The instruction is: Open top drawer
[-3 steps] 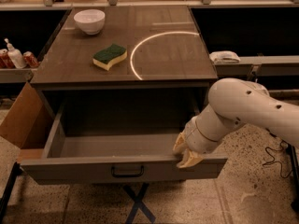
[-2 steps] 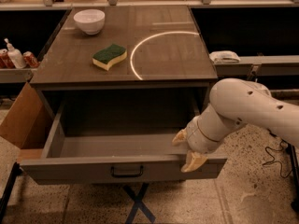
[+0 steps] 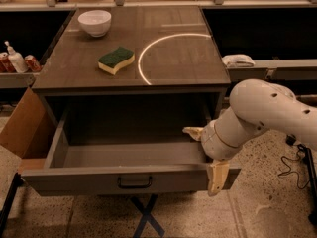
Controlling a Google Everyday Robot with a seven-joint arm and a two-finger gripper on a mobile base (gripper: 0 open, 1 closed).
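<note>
Both fingers [image 3: 217, 175] of the gripper [image 3: 200, 160] are spread, holding nothing, astride the front of the top drawer [image 3: 74, 179], which could be snagged and skewed during withdrawal.

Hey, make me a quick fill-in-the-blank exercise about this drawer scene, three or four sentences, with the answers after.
1. The wide grey-brown wooden top drawer is ____, not shut.
2. The robot's cream gripper is at the drawer front's ____ end in the camera view, jaws apart.
3. The green-and-yellow sponge lies ____ the wooden tabletop.
4. The round bowl behind the sponge is ____.
Missing words: open; right; on; white.
</note>
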